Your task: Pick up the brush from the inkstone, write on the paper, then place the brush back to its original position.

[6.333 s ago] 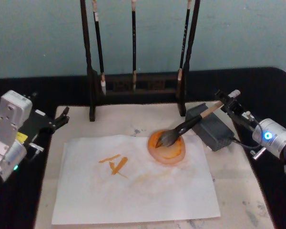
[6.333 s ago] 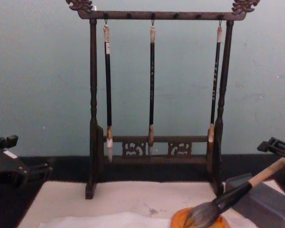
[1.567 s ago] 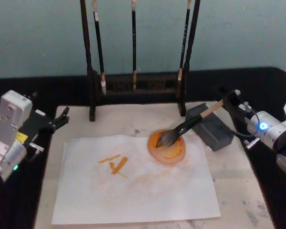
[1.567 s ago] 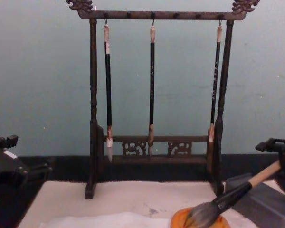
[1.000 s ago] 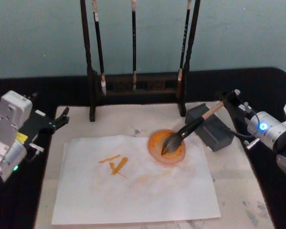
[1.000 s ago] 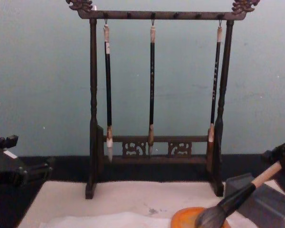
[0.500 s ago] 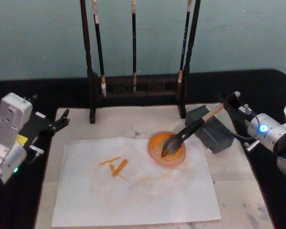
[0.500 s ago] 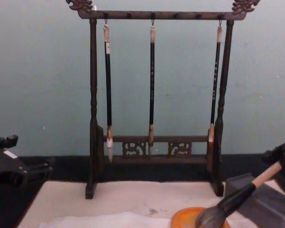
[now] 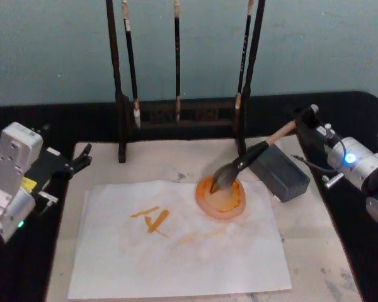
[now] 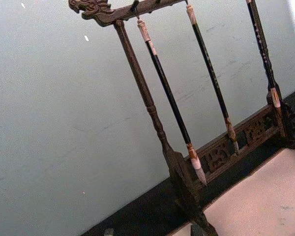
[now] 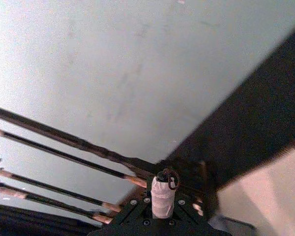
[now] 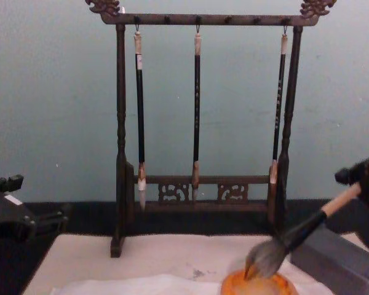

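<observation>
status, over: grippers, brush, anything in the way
Right gripper shut on the brush handle's end; left gripper parked left of the mat. Brush tilted, tuft at the orange dish. Close behind it, the brush rack.

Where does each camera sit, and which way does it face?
Head view: high up, looking down on the paper, orange dish and brush; left gripper and right gripper at the sides.
Chest view: low, facing forward at the brush rack; both grippers at its edges.
Left wrist view: from the left side, aimed at the rack.
Right wrist view: looking along the held brush handle toward the wall; its gripper clamps it.
Shared: head and chest both show the tuft over the dish.
</observation>
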Robot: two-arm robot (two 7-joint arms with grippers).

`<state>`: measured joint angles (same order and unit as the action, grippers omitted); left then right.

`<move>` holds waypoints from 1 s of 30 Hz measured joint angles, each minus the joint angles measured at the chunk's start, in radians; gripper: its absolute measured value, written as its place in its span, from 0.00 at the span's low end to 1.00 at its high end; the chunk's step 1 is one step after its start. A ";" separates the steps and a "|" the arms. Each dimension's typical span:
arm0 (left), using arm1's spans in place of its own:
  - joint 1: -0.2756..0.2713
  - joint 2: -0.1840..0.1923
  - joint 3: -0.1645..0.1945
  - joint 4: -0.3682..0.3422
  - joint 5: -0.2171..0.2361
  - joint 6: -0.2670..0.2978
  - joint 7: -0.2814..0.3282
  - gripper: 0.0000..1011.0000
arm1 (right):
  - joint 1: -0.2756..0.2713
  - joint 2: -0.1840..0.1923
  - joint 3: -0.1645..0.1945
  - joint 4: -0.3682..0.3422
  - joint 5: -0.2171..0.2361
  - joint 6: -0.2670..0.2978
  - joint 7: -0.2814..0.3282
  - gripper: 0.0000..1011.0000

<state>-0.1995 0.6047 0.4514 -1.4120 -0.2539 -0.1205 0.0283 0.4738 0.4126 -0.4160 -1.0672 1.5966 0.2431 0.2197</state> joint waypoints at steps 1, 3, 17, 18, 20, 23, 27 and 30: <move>0.000 0.000 0.000 0.000 0.000 0.000 0.000 1.00 | 0.000 0.002 -0.002 -0.008 0.000 -0.004 0.002 0.00; 0.000 0.000 0.000 0.000 0.000 0.000 0.000 1.00 | -0.002 0.010 -0.008 -0.033 -0.005 -0.019 0.006 0.00; 0.000 0.000 0.000 0.000 0.000 0.000 0.000 1.00 | -0.066 0.096 -0.085 -0.300 -0.245 -0.182 0.035 0.00; 0.000 0.000 0.000 0.000 0.000 0.000 0.000 1.00 | -0.067 0.099 -0.091 -0.309 -0.266 -0.191 0.038 0.00; 0.000 0.000 0.000 0.000 0.000 0.000 0.000 1.00 | -0.069 0.107 -0.103 -0.326 -0.307 -0.208 0.045 0.00; 0.000 0.000 0.000 0.000 0.000 0.000 0.000 1.00 | -0.072 0.121 -0.123 -0.355 -0.387 -0.241 0.061 0.00; 0.000 0.000 0.000 0.000 0.000 0.000 0.000 1.00 | -0.075 0.134 -0.148 -0.389 -0.482 -0.288 0.083 0.00; 0.000 0.000 0.000 0.000 0.000 0.000 0.000 1.00 | -0.079 0.142 -0.165 -0.416 -0.558 -0.328 0.101 0.00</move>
<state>-0.1995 0.6047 0.4514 -1.4120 -0.2539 -0.1205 0.0283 0.3951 0.5545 -0.5805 -1.4833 1.0382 -0.0850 0.3209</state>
